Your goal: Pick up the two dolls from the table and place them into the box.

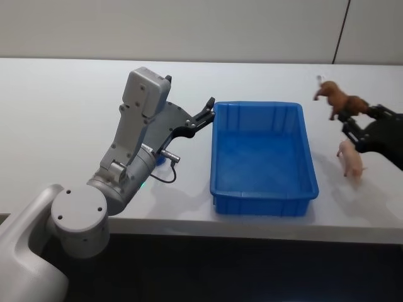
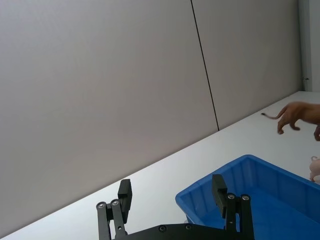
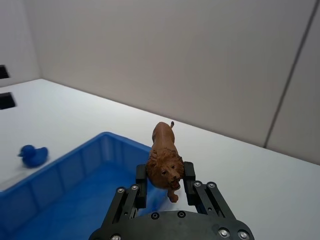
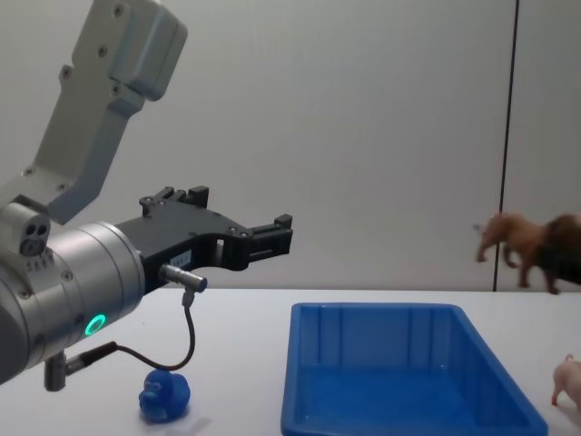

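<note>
While my right claw (image 1: 354,119) is clamped shut on the brown lion doll (image 1: 339,99) at its mane end, the doll hangs in the air above the table (image 1: 63,100), rear end away from the claw. From the head view, claw and lion are at 2 o'clock of the blue box (image 1: 264,200), outside its rim. The pink pig doll (image 1: 350,158) stands on the table at 6 o'clock from the lion and 3 o'clock of the box, apart from it. My left claw (image 1: 209,112), jaws spread wide and empty, hovers at the box's 10 o'clock corner. A small blue duck (image 4: 163,395) sits on the table under my left arm.
</note>
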Controlling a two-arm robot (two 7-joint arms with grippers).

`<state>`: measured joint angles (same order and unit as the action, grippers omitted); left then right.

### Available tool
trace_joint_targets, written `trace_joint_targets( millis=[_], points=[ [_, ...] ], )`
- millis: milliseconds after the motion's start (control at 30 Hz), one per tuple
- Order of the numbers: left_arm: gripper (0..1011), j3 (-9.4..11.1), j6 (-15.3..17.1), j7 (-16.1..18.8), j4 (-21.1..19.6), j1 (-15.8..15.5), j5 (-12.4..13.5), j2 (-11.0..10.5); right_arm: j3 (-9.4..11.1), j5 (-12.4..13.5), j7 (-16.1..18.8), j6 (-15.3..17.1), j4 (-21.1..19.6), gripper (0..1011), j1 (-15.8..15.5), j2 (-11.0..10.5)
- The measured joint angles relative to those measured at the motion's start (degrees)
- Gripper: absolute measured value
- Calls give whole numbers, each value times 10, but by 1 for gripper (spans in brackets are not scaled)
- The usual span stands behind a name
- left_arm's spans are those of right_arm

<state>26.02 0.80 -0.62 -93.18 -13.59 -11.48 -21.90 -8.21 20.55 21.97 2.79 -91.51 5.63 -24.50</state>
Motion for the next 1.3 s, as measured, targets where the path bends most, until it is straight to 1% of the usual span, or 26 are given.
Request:
trace_joint_targets(
  millis=[200, 400, 533, 600, 667, 700, 767, 900, 933, 967, 1000, 1033, 1133, 1300],
  points=[
    [1001, 0, 0, 0, 0, 0, 0, 0, -19, -16, 36, 26, 2, 415, 22, 20],
    [1001, 0, 0, 0, 0, 0, 0, 0, -38, -35, 59, 52, 24, 415, 48, 42],
    [1001, 0, 0, 0, 0, 0, 0, 0, -47, -46, 67, 62, 43, 500, 64, 54],
    [1001, 0, 0, 0, 0, 0, 0, 0, -51, -52, 70, 68, 53, 579, 73, 60],
    [1001, 0, 0, 0, 0, 0, 0, 0, -53, -56, 72, 71, 62, 619, 80, 64],
    [1000, 0, 0, 0, 0, 0, 0, 0, -54, -58, 73, 73, 67, 676, 85, 67],
    [1001, 0, 0, 0, 0, 0, 0, 0, -56, -60, 73, 75, 73, 717, 90, 69],
    [1001, 0, 0, 0, 0, 0, 0, 0, -57, -66, 74, 77, 87, 846, 102, 74],
    [1001, 0, 0, 0, 0, 0, 0, 0, -57, -66, 74, 77, 88, 861, 103, 74],
    [1001, 0, 0, 0, 0, 0, 0, 0, -57, -66, 74, 77, 89, 910, 104, 75],
    [1001, 0, 0, 0, 0, 0, 0, 0, -57, -66, 72, 77, 91, 910, 106, 75],
    [1001, 0, 0, 0, 0, 0, 0, 0, -57, -66, 72, 77, 92, 953, 107, 75],
    [1001, 0, 0, 0, 0, 0, 0, 0, -54, -66, 65, 76, 93, 1001, 108, 74],
    [1001, 0, 0, 0, 0, 0, 0, 0, -47, -58, 52, 75, 92, 1001, 106, 68]
  ],
)
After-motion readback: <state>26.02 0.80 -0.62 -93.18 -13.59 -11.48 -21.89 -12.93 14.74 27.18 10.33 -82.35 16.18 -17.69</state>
